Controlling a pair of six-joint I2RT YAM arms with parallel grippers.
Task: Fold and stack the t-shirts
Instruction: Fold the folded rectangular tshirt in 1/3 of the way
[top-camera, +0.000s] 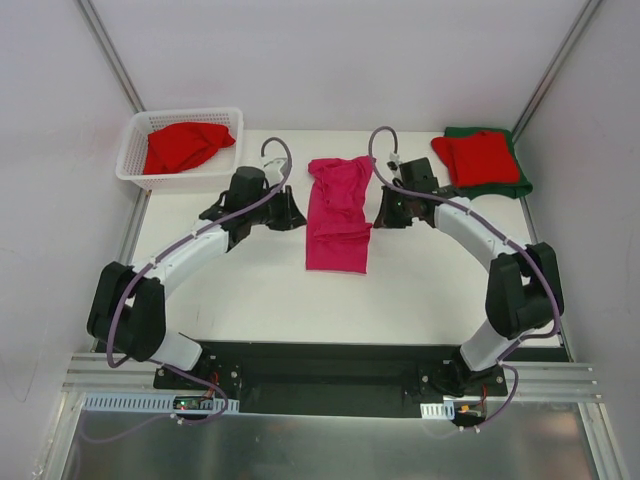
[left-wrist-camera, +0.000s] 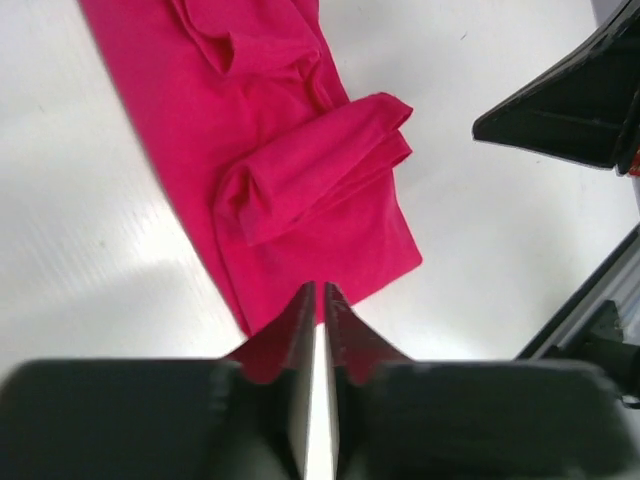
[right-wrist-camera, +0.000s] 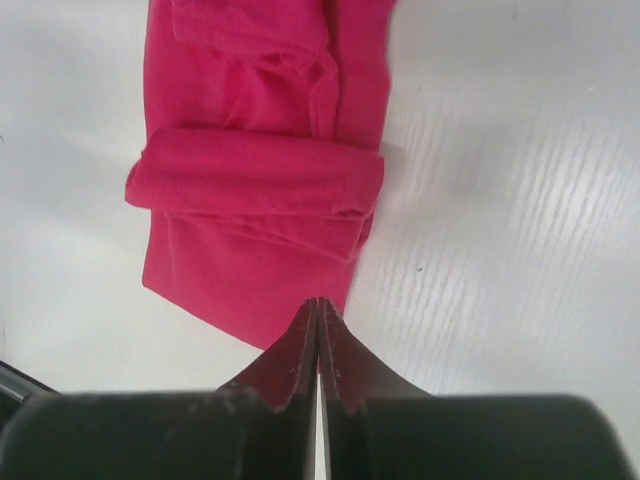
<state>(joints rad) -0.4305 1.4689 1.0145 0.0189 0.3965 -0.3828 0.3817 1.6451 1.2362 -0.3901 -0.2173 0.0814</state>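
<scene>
Shows the magenta-pink t-shirt (top-camera: 338, 215) lying flat on the white table (top-camera: 250, 290), midway between the two arms. Folded into a long narrow strip running away from the bases, with a rolled sleeve fold across it and creases toward the far end.

Places the left gripper (left-wrist-camera: 320, 290) at the strip's left edge, well above the table, tips clear of the pink cloth. Fingers nearly together, only a thin slit between them, white table showing through it. No cloth is pinched at the tips.

Places the right gripper (right-wrist-camera: 318, 302) at the strip's right edge, opposite the left one. Fingers pressed fully together, tips meeting in the air, clear of the pink cloth. The hem is not caught between them.

Finds a red t-shirt (top-camera: 185, 147) crumpled inside the white lattice basket (top-camera: 135, 172) at the far left corner. Finds another red t-shirt (top-camera: 478, 157) folded square at the far right corner, resting on a dark green t-shirt (top-camera: 505, 188) whose edges show around it.
</scene>
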